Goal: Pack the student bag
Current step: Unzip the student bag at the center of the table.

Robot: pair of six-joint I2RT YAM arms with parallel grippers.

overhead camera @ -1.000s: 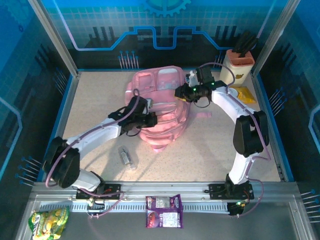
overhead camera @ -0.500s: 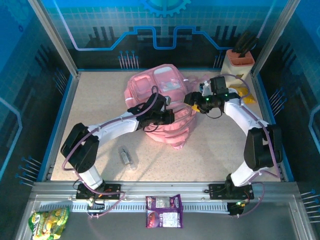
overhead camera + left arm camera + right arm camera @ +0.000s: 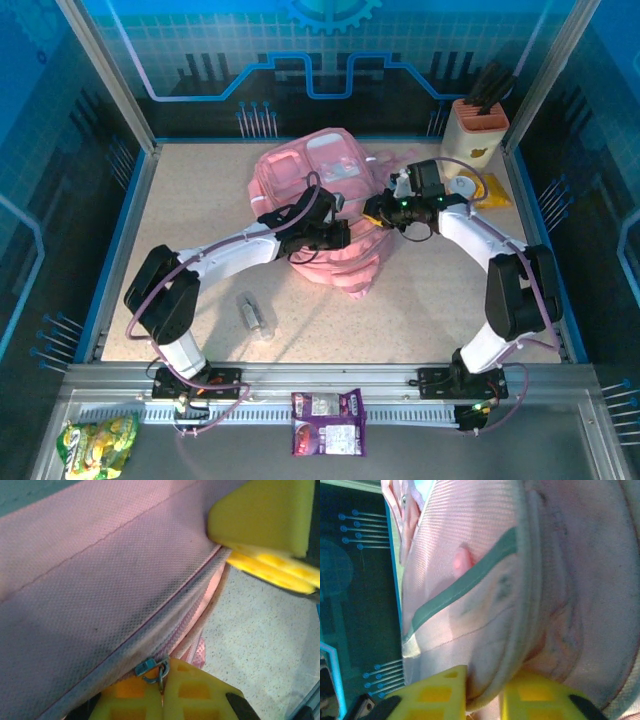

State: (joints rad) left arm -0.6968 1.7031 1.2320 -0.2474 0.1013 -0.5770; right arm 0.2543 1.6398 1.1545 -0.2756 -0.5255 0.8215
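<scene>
The right hand point(image 3: 485, 685) has just pinched shut on the bag point(image 3: 300, 170), the left hand point(image 3: 162, 692) still clamps the zip pull point(image 3: 150, 669): ready to unzip.

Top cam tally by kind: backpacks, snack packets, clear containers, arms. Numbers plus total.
Backpacks: 1, pink student bag
Snack packets: 3, green-yellow packet, purple packet, yellow packet
Clear containers: 1, the clear container
Arms: 2, left arm, right arm
Total: 7
</scene>
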